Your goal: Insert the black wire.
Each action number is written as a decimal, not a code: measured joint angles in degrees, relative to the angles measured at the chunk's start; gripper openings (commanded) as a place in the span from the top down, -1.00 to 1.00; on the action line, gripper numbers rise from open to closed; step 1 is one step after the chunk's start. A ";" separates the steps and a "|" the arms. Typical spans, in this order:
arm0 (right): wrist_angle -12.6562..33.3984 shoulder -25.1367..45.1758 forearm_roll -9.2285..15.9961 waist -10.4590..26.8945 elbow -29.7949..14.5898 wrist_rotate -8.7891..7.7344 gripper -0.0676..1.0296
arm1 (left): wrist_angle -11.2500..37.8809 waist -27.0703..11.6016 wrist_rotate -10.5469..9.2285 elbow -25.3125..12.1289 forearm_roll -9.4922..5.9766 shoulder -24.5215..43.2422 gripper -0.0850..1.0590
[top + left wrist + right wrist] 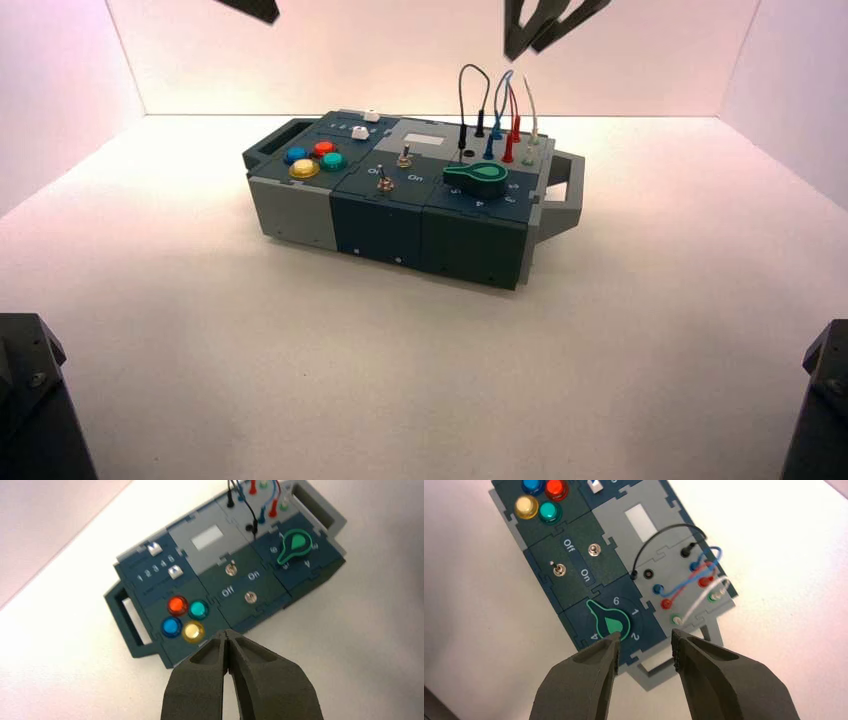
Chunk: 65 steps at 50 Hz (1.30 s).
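Above the box's right-hand end, the right gripper [646, 642] hung spread wide and empty, presumably to straddle a plug. Black wire [670, 527]: far plug socketed; near plug beside the empty black socket [648, 573], likely awaiting insertion. Left gripper [226, 632]: closed, parked beyond the buttons.

Metal toggle switches [594, 549] — small, shiny — stand out against the matt plastic-looking box [574, 560] and glossy round buttons [556, 488].

Box on a pale table
The box [420, 200] sits turned at an angle on the pale, smooth table [330, 370].
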 measured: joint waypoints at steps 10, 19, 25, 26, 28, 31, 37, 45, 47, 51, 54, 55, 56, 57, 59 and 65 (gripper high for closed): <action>0.35 3.96 0.00 0.18 -2.37 -1.32 -0.16 | 0.44 0.00 0.00 -0.18 0.00 0.97 0.91; 0.53 7.47 0.00 1.23 -3.96 -2.20 -0.20 | 0.35 -0.09 0.00 -0.26 0.00 1.41 0.91; 0.44 8.70 0.00 2.37 -4.83 -2.20 -0.25 | -0.26 -0.09 0.00 -0.18 0.00 1.41 0.91; 0.44 8.70 0.00 2.37 -4.83 -2.20 -0.25 | -0.26 -0.09 0.00 -0.18 -0.09 1.41 0.91; 0.53 9.32 0.00 2.72 -5.19 -2.20 -0.25 | -0.53 -0.09 0.09 -0.18 -0.09 1.41 0.91; 0.53 10.11 0.00 2.81 -5.71 -2.29 -0.25 | -0.79 -0.09 0.00 -0.18 -0.09 1.41 0.91; 0.44 11.07 0.00 2.81 -6.24 -2.29 -0.25 | -0.97 -0.09 0.00 -0.18 -0.09 1.32 0.91; 0.44 13.18 -0.09 2.81 -7.38 -2.37 -0.25 | -0.97 -0.09 0.00 -0.18 0.00 1.41 0.91; 0.44 13.27 -0.09 2.81 -7.47 -2.29 -0.25 | -0.97 -0.09 0.00 -0.18 -0.09 1.32 0.91; 0.35 14.15 -0.18 2.72 -8.17 -2.37 -0.25 | -0.97 0.00 0.00 -0.18 -0.09 1.32 0.91; 0.26 14.77 -0.18 2.72 -8.53 -2.37 -0.24 | -0.97 -0.09 0.09 -0.18 -0.09 1.32 0.91; 0.18 14.94 -0.18 2.81 -8.61 -2.37 -0.24 | -0.97 -0.09 0.00 -0.18 0.00 1.32 0.91; 0.09 15.12 -0.26 2.72 -8.79 -2.37 -0.24 | -0.97 -0.09 0.00 -0.18 0.00 1.32 0.91; 0.00 15.29 -0.35 2.81 -8.88 -2.29 -0.24 | -0.97 -0.09 0.09 -0.18 -0.09 1.32 0.91; -0.09 15.56 -0.44 2.72 -8.96 -2.37 -0.24 | -0.97 0.00 0.09 -0.18 -0.09 1.32 0.91; -0.70 16.79 -0.70 2.81 -9.58 -2.37 -0.24 | -1.23 -0.09 0.00 -0.18 -0.09 1.32 0.91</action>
